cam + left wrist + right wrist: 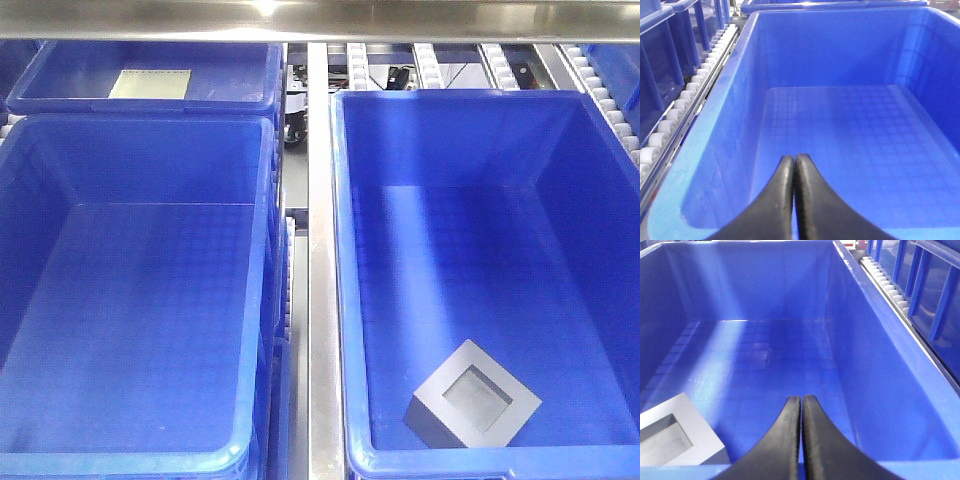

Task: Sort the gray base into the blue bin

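The gray base [472,407], recess facing up, lies on the floor of the right blue bin [345,250] near its front edge. It also shows at the lower left of the right wrist view [675,432]. My right gripper [801,400] is shut and empty, above that bin's front rim [920,467], to the right of the base. My left gripper [794,159] is shut and empty, above the front of the left blue bin [735,95], which holds nothing. Neither gripper shows in the front view.
A second blue bin [262,240] stands left of a metal divider rail [318,250]. Another bin [250,75] behind it holds a pale flat sheet [150,84]. Roller tracks [685,95] run along the bins' outer sides and also show in the right wrist view [887,282].
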